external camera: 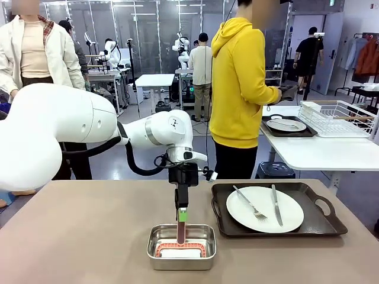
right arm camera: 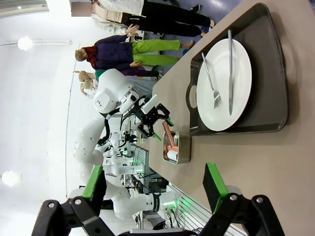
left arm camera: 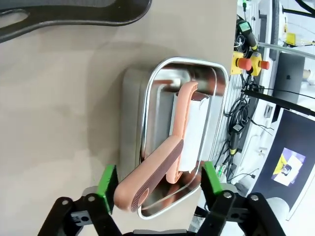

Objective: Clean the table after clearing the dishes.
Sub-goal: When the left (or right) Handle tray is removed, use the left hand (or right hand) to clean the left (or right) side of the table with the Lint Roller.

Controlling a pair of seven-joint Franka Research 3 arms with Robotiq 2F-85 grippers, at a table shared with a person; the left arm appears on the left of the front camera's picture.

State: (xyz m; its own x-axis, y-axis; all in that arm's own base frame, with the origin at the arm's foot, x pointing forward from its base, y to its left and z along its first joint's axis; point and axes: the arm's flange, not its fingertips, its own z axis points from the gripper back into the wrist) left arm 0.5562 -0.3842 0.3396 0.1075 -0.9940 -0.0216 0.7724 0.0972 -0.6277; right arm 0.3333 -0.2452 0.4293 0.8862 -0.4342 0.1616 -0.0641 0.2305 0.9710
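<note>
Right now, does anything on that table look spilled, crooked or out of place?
Nothing looks spilled or broken. The pink-handled scrubber leans up out of the steel pan, between the open fingers of the left gripper. The fork and knife lie tidily on the plate in its tray.

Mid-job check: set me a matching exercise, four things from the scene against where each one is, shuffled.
1 pink tool
2 fork
3 dish rack
4 left hand

A on the plate
B on the white table
C in the steel pan
D open, either side of the tool's handle

Pairs: 1-C, 2-A, 3-B, 4-D
</note>
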